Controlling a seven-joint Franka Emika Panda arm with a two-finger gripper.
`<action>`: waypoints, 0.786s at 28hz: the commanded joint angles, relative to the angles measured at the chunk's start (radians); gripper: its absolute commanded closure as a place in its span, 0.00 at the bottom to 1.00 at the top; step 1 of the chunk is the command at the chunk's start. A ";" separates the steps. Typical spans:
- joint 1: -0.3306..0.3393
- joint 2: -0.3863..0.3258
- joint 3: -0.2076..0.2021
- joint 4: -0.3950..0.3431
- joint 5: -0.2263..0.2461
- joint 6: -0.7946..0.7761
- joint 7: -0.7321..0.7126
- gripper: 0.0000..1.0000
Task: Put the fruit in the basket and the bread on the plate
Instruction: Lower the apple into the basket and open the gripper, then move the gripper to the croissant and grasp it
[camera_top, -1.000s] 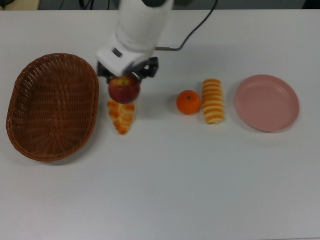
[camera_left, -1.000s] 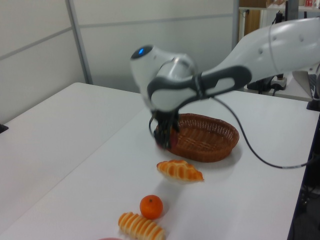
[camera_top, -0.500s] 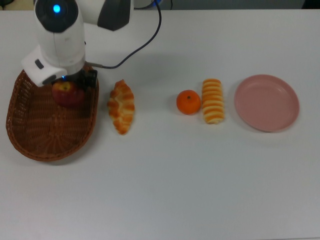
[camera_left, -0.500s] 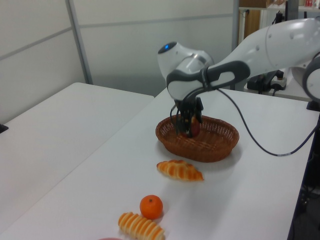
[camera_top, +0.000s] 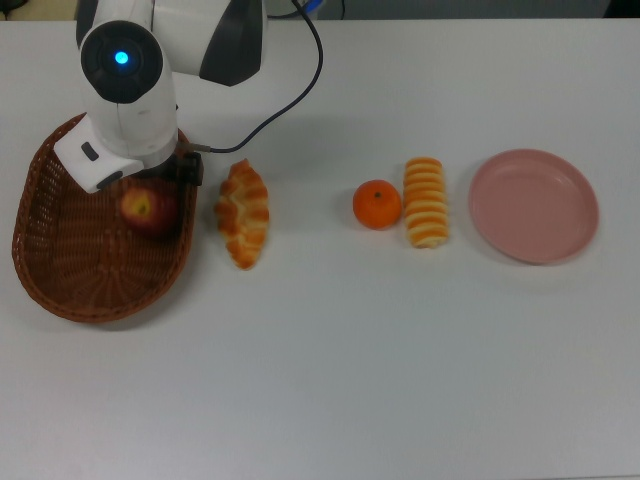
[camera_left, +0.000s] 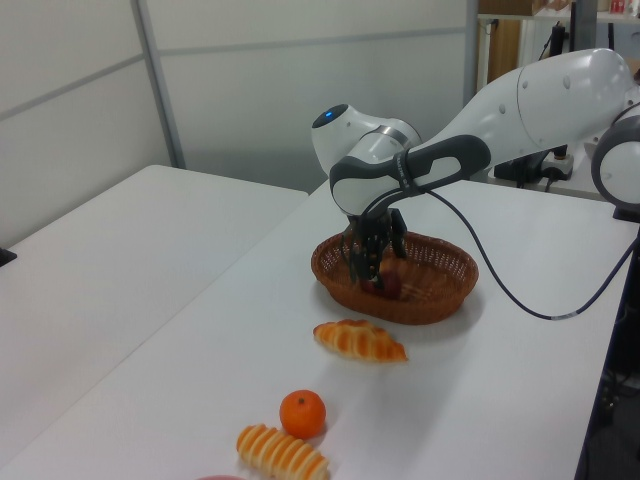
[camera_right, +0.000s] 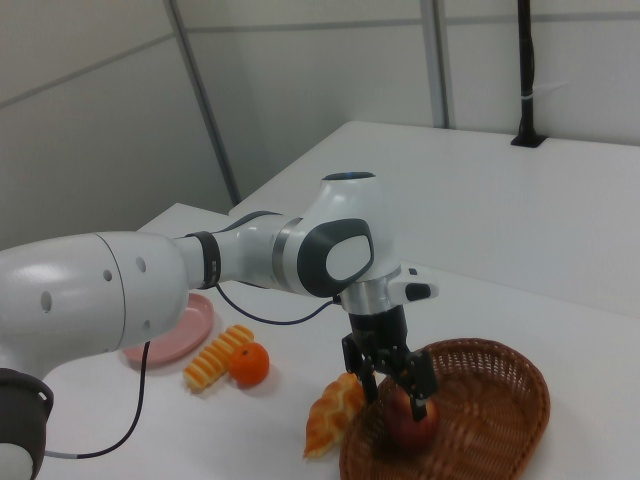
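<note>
the red apple (camera_top: 147, 210) lies inside the wicker basket (camera_top: 75, 270), on the woven floor near the basket's wall on the top view's right. the gripper (camera_right: 395, 392) hangs over the basket just above the apple, its jaws spread wide to either side of the fruit and no longer pressing on it in the right view. in the top view the arm's white wrist covers the basket's far rim and hides the fingers.

outside the basket, just beside its wall on the top view's right, lies the braided loaf (camera_top: 243, 213), lengthwise and apart from the wicker. farther from the basket the same way sits the mandarin (camera_top: 377, 204), and touching or nearly touching it on the side away from the basket is the striped roll (camera_top: 426, 201). the pink plate (camera_top: 534, 205) stands farthest from the basket, near the roll but apart from it. a black cable (camera_top: 290, 85) runs from the arm across the white table (camera_top: 350, 370) behind the loaf.
</note>
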 joint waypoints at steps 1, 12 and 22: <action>0.007 -0.032 0.005 -0.007 0.029 0.002 0.003 0.00; 0.130 -0.047 0.013 -0.012 0.075 -0.138 0.000 0.00; 0.194 -0.032 0.011 -0.041 0.089 -0.150 0.006 0.04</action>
